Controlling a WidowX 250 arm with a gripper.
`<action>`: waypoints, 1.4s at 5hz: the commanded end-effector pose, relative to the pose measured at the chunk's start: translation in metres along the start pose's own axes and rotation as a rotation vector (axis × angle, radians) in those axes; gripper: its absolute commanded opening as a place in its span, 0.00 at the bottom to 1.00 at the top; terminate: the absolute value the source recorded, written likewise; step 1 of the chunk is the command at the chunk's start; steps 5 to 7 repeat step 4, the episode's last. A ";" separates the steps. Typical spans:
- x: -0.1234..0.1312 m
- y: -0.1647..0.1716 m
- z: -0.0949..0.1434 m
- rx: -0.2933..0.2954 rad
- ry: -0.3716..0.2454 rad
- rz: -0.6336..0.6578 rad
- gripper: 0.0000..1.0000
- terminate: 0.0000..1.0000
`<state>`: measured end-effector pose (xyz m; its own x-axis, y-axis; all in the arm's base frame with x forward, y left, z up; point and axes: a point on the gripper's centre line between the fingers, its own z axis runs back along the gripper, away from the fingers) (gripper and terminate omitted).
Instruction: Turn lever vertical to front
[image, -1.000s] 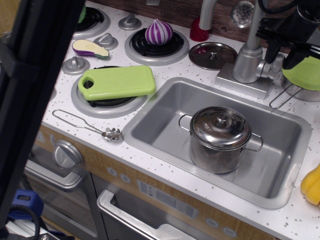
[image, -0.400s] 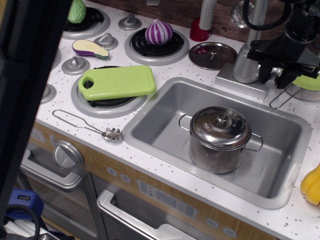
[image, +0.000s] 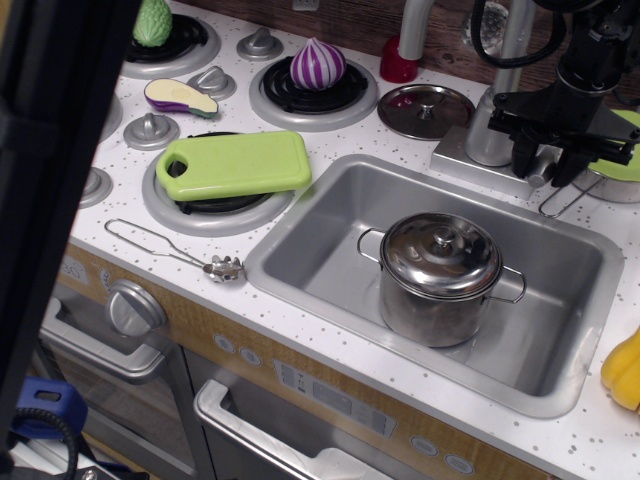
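The thick grey tap column (image: 490, 125) stands behind the sink's back rim. The lever (image: 541, 171) juts from its right side; only a small silver-grey tip shows, low between the fingers. My black gripper (image: 550, 160) has come down over the lever. Its jaws are apart, with one finger (image: 524, 148) to the left of the lever and one to the right. I cannot tell whether the fingers touch it. The clear ball knob (image: 487, 28) is up behind the column, partly hidden by a cable.
A thin wire loop handle (image: 563, 197) and a green dish (image: 627, 150) lie just right of the gripper. A steel pot (image: 440, 275) stands in the sink (image: 330, 215). Also here: a round lid (image: 425, 108), a green board (image: 235, 163), an onion (image: 317, 63) and a yellow item (image: 624, 370).
The gripper moved left and down from above the green dish to straddle the lever, which it now mostly hides. The lever has also moved, its tip now lower. Nothing else has moved.
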<state>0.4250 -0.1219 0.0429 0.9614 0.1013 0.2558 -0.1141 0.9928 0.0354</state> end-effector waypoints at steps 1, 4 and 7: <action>0.005 -0.003 0.048 -0.035 0.006 -0.062 1.00 0.00; -0.007 -0.003 0.054 -0.035 -0.004 -0.090 1.00 1.00; -0.007 -0.003 0.054 -0.035 -0.004 -0.090 1.00 1.00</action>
